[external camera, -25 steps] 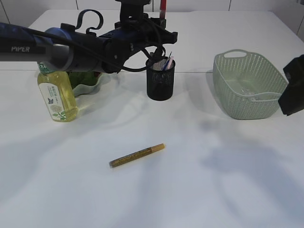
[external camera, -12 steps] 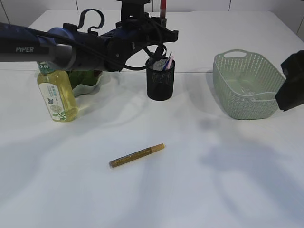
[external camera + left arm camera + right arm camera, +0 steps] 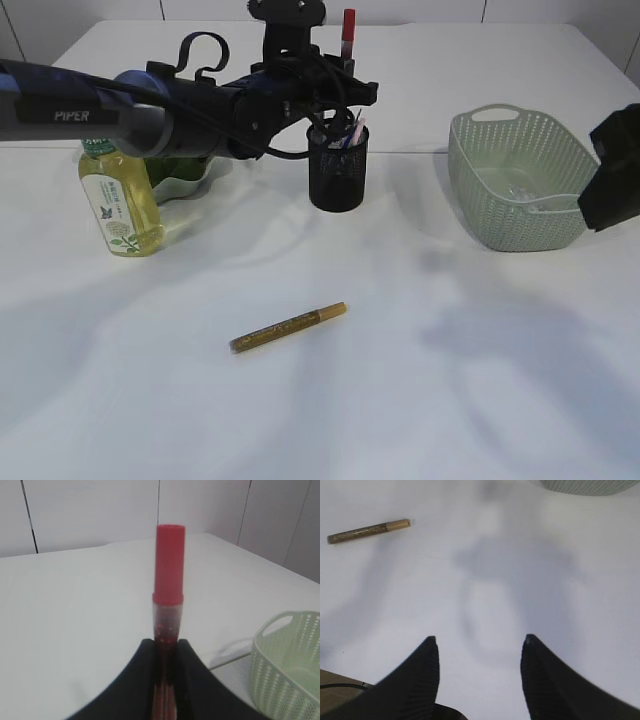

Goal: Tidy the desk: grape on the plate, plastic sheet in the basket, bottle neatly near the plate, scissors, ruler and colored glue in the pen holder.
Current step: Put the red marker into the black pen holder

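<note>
My left gripper (image 3: 166,642) is shut on a red-capped colored glue pen (image 3: 169,570), which it holds upright. In the exterior view that red glue pen (image 3: 348,27) stands just above the black mesh pen holder (image 3: 338,172), with the left gripper (image 3: 335,85) over the holder's rim. Pink and blue items (image 3: 352,130) stick out of the holder. A gold glue pen (image 3: 288,327) lies flat on the table in front. My right gripper (image 3: 480,640) is open and empty above bare table, with the gold glue pen (image 3: 369,531) far off to its left.
A yellow-green bottle (image 3: 118,195) stands at the left next to a green plate (image 3: 190,182), which the left arm partly hides. A pale green basket (image 3: 520,180) with something clear inside sits at the right. The right arm (image 3: 615,180) hangs beside it.
The left gripper has brought the red glue pen slightly lower and to the right, towards the pen holder. The right arm barely moved at the frame's edge.
</note>
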You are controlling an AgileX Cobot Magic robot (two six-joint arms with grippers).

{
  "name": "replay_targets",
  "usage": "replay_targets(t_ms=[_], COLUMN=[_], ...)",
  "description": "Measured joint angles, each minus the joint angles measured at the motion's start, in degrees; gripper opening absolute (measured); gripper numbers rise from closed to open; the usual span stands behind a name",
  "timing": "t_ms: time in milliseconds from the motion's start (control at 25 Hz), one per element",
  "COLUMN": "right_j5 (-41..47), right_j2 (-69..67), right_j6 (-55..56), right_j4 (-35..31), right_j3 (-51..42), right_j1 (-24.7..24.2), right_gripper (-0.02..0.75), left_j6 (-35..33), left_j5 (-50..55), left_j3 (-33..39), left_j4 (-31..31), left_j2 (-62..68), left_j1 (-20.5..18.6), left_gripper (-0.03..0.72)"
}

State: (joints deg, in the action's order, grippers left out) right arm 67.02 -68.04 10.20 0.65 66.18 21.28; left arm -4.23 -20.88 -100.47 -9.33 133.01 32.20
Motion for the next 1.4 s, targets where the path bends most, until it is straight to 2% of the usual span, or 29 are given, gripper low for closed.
replay_targets(t_ms=[640, 880, 1200, 1320, 1400], right_j5=[-0.08, -0.22, -0.26, -0.49, -0.59], right_j2=[0.0, 0.0, 0.0, 0.0, 0.0], right_j6=[-0.04, -0.04, -0.04, -0.04, -0.04], right_j4=[0.0, 0.0, 0.0, 0.0, 0.0], right_j3=[0.0, 0.0, 0.0, 0.0, 0.0], right_j1=[0.0, 0.0, 0.0, 0.0, 0.0], right_gripper=[0.419, 0.419, 0.419, 0.419, 0.419], left_j6=[0.0, 0.02, 0.12, 0.12, 0.12], left_j5=[0.11, 0.2, 0.2, 2.08, 7.35], left_j3=[0.0, -0.24, -0.38, -0.38, -0.38], left_j4=[0.0, 0.0, 0.0, 0.0, 0.11], left_j2=[0.0, 0.0, 0.0, -0.14, -1.25], left_j1=[0.0, 0.0, 0.0, 0.0, 0.0], left_gripper=[0.099, 0.162, 0.193, 0.199, 0.206])
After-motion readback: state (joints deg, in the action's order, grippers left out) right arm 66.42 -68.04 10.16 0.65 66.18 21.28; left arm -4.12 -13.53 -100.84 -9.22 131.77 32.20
